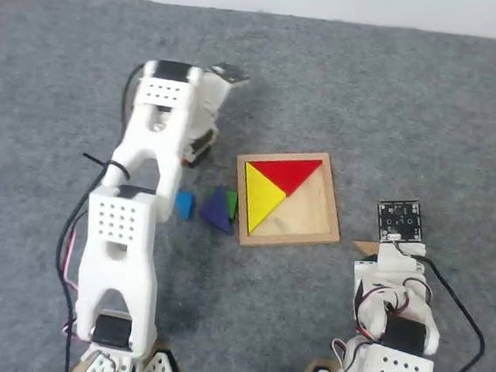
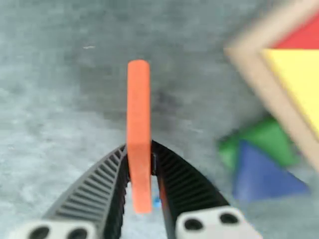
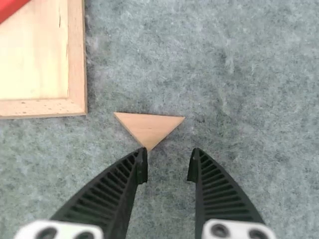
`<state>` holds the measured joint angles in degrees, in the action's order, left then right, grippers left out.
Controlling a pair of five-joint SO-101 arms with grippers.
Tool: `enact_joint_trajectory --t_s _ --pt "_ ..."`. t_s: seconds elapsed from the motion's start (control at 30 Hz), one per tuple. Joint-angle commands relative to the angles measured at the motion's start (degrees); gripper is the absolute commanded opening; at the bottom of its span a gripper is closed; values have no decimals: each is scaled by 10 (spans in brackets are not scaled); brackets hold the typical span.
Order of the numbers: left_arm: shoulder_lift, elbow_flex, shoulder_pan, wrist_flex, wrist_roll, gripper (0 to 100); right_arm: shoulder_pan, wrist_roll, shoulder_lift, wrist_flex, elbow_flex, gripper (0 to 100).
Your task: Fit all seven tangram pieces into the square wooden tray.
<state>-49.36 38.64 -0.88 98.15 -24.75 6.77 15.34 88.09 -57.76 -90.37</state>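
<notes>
The square wooden tray point(image 1: 288, 240) lies mid-table with a red triangle point(image 1: 286, 172) and a yellow triangle point(image 1: 260, 196) inside. My left gripper point(image 2: 139, 149) is shut on an orange piece point(image 2: 138, 109), held on edge above the carpet, left of the tray point(image 2: 259, 74). In the high view this gripper point(image 1: 200, 151) sits under the left arm. Green point(image 2: 264, 139) and dark blue point(image 2: 261, 174) pieces lie against the tray's left side. My right gripper point(image 3: 167, 162) is open, just short of a flat wood-coloured triangle point(image 3: 148, 127) near the tray's corner point(image 3: 77, 59).
A light blue piece point(image 1: 184, 204) lies left of the dark blue one point(image 1: 217, 208) and the green one point(image 1: 230, 204). The wood-coloured triangle point(image 1: 365, 247) peeks out beside the right arm. Grey carpet covers the table, with open room behind and to the right of the tray.
</notes>
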Motion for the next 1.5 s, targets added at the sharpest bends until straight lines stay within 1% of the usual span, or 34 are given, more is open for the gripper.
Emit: enact_joint_trajectory --t_s 0.0,0.1,0.2,0.4,0.53,0.87,1.03,1.1,1.33,1.47 --pt "135 -111 59 23 -4 20 -3 2 10 3 4 143" --pt "170 -176 69 5 -4 22 -3 2 10 3 4 143" --pt "166 -190 57 -7 -4 28 -3 2 10 3 4 143" --pt "151 -186 18 -47 1 111 -3 2 10 3 4 143" --pt "148 -189 0 -68 2 122 -3 2 10 3 4 143" --pt "149 -160 3 -76 4 124 -3 2 10 1 4 143" --pt "147 -162 0 -84 21 207 -3 2 10 1 4 143" --pt "145 -171 -2 -94 20 214 -3 2 10 0 4 143" --pt "74 -174 -2 -131 20 214 -3 2 10 0 4 143" --pt "55 -174 -1 -135 20 213 -3 2 10 0 4 143"
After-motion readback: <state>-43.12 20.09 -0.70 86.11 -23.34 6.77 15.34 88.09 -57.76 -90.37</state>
